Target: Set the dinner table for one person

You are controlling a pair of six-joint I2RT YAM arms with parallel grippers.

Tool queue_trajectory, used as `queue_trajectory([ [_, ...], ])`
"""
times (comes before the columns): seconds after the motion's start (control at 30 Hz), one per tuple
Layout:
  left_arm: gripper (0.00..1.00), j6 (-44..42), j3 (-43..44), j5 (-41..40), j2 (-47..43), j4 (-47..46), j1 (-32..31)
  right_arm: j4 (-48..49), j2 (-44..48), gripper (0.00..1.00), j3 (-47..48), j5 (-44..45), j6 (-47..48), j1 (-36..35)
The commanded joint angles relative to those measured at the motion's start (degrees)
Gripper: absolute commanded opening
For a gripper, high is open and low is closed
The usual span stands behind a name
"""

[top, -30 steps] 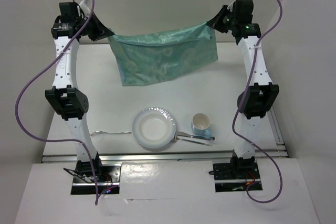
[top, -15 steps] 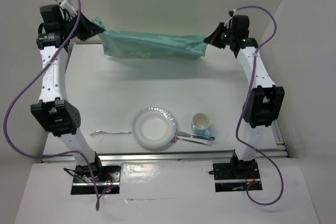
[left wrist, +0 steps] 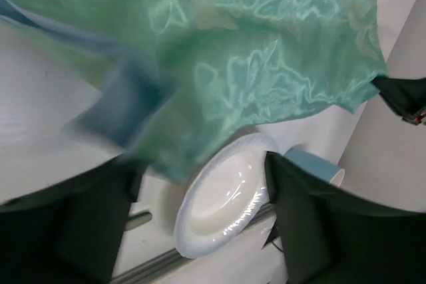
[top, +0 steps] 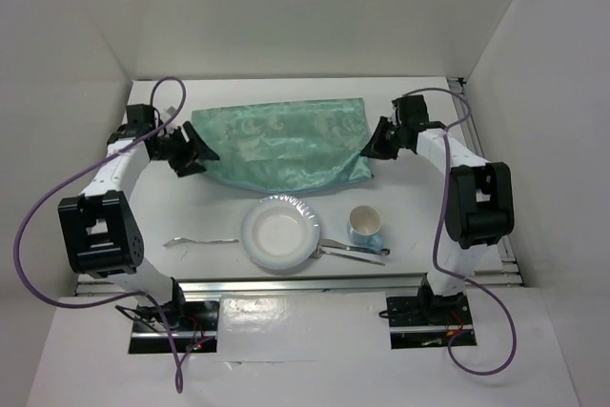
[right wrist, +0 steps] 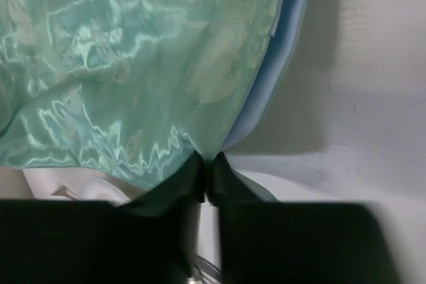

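Since the earlier frame both arms have come down from high at the back, and the teal cloth mat [top: 281,145], then stretched in the air between them, is now spread out with its front edge still in the air above the white surface [top: 191,207], in the upper middle of the top view.

The left gripper [top: 193,154] sits at the mat's left edge. In the left wrist view its fingers [left wrist: 306,231] are spread wide, with the blurred cloth edge showing between them and nothing pinched. The right gripper [top: 370,147] is at the mat's lower right corner. In the right wrist view its fingers [right wrist: 180,191] are pressed together on that corner of the cloth.

The surface fills the middle of the top view, with its metal rail [top: 305,283] along the lower edge.

Below the mat, at lower centre, stands a white plate [top: 278,234], its upper rim just at the mat's lower edge. A fork [top: 200,241] lies to its left, apart from it. A cup [top: 364,226] stands to its right, and a metal utensil [top: 353,251] lies just below the cup.
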State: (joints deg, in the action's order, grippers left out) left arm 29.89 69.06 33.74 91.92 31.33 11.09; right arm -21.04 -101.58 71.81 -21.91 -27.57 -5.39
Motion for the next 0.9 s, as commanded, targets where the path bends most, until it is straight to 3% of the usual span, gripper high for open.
queue_trajectory([
  [0.0, 1.00, 0.4, -0.9, -1.6, -5.3, 1.4, 0.0, 1.2, 5.4, 0.31, -1.1, 1.4, 1.3, -0.2],
  [0.03, 1.00, -0.4, 0.0, -2.4, -5.3, 2.4, 0.0, 0.5, 6.0, 0.66, -1.1, 3.3, 1.3, -0.2],
  [0.07, 1.00, -0.4, 1.2, -5.4, -5.3, 5.2, 0.0, -0.9, 6.6, 0.76, -1.1, 4.3, 1.3, -0.2],
  [0.17, 1.00, 0.3, 7.7, -12.6, -5.3, 9.4, 0.0, -3.1, 7.1, 0.94, 1.1, 8.4, 1.8, -0.2],
  [0.23, 0.98, 2.3, 10.9, -19.5, -5.9, 10.3, 0.0, -3.7, 7.1, 0.98, 3.9, 11.0, 2.3, -0.8],
  [0.3, 0.90, 2.8, 13.5, -23.0, -4.5, 9.5, 0.0, -4.5, 5.8, 0.98, 6.1, 11.7, 2.3, -0.8],
  [0.33, 0.83, 2.8, 15.1, -24.1, -1.2, 10.2, 0.0, -4.5, 4.8, 0.96, 7.5, 11.7, 2.9, -0.8],
  [0.37, 0.61, 4.0, 19.5, -28.8, 0.6, 12.1, -0.6, -5.2, 2.1, 0.69, 10.9, 11.0, 3.7, -1.3],
  [0.43, 0.23, 5.6, 24.4, -32.5, 4.6, 15.5, -1.2, -6.3, -1.8, 0.39, 17.6, 7.7, 4.5, -1.3],
  [0.47, 0.04, 6.3, 24.5, -32.9, 4.6, 15.0, -1.2, -8.1, -6.1, 0.13, 19.9, 7.0, 5.2, -2.0],
  [0.57, 0.00, 5.7, 23.1, -28.2, 8.2, 8.1, -2.4, -9.3, -13.4, 0.00, 26.7, 6.4, 5.8, -3.5],
  [0.77, 0.00, 4.8, 34.4, -21.3, 25.7, 11.2, -4.3, -9.2, -25.4, 0.00, 36.0, 2.3, 4.4, -3.5],
  [0.87, 0.00, 2.0, 36.9, -20.2, 31.1, 11.7, -5.7, -9.0, -26.6, 0.00, 34.6, 3.7, 3.1, -4.5],
])
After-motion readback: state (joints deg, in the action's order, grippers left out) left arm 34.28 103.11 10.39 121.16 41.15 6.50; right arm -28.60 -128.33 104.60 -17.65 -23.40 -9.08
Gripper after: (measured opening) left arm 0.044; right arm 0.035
